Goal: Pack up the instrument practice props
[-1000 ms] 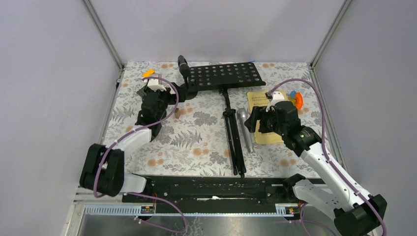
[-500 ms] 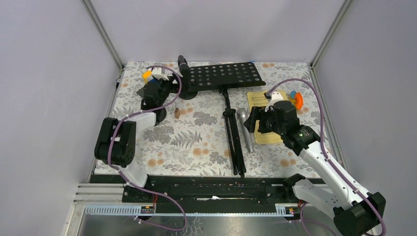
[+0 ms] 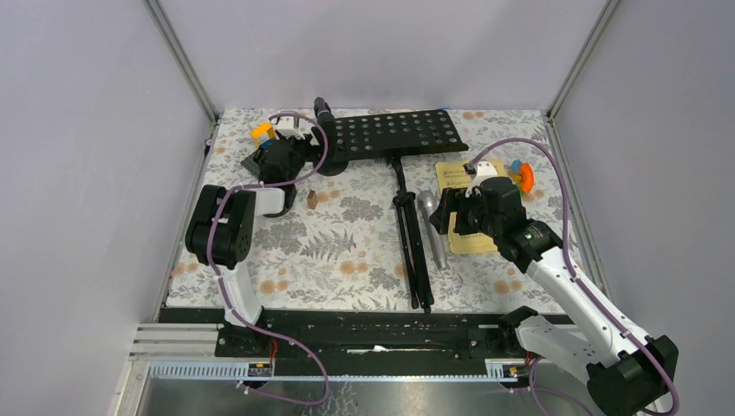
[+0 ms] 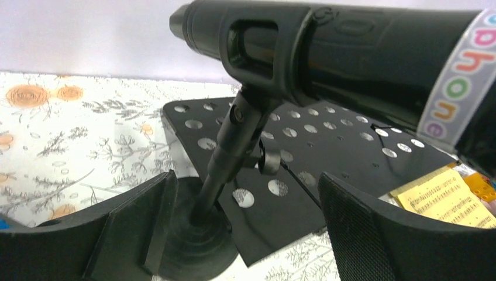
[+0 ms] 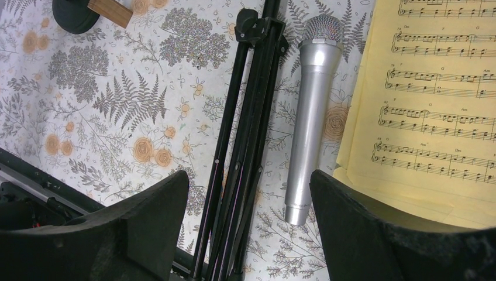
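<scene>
Floral-patterned cloth is spread over the desk [image 3: 347, 251], which is closed in by plain grey walls. The black perforated music rack [image 3: 399, 133] is laid flat at the far middle, with its tripod legs [image 3: 412, 251] bundled together and pointed toward the near edge. Just right of the legs a silver microphone [image 5: 309, 129] is laid alongside them, mesh head away from the arms, and beside it the yellow sheet-music pages [image 5: 433, 105] are printed with staves. A black microphone [image 4: 351, 52] is clipped atop a short disc-based post [image 4: 199, 234] at the rack's left end. The left hand [image 4: 251, 234] is held spread on either side of that post; contact cannot be made out. The right hand [image 5: 251, 228] is held spread above the legs and the silver microphone, gripping nothing. A second black disc [image 5: 73, 13] with a small wooden block [image 5: 111, 9] is seen left of the legs. A yellow-and-blue block build [image 3: 263, 134] is set at the far left and an orange toy [image 3: 520, 172] beyond the pages
</scene>
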